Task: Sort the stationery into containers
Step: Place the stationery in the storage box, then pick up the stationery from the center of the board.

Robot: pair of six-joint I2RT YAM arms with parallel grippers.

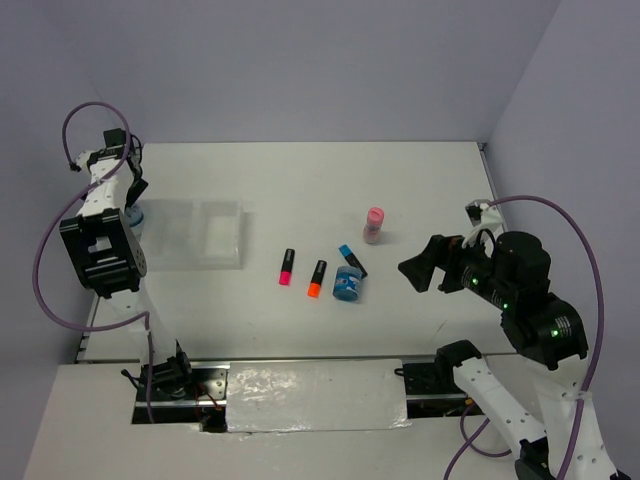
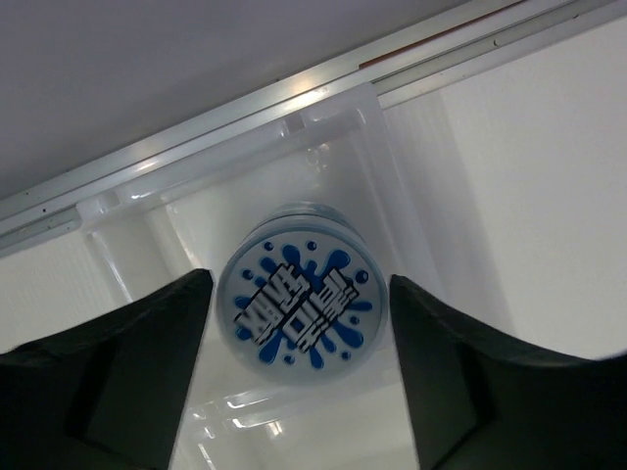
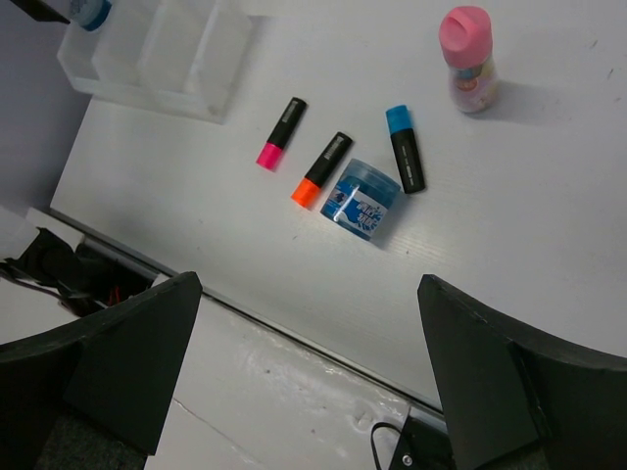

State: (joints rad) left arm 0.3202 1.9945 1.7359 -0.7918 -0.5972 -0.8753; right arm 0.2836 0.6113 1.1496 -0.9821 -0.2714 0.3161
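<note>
Tabletop (image 1: pixel 430 190) carried the tray (image 1: pixel 218 238) at far left. Left jaws hung open over its left-end compartment, flanking the jar standing upright inside, just clear of it. Risk: an off-centre lift could snag the jar or drag the light tray. Right jaws gaped wide, empty, at right. Second jar (image 1: pixel 348 285) sat just beside the blue marker (image 1: pixel 352 260); grabbing it could knock the marker.

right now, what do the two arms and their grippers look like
Both the left arm and right arm have white links and boxy black joint housings, each trailed by a looping purple cable. Small green lights glow on the right arm. The left gripper and right gripper each have two broad, matte black fingers without visible markings.
</note>
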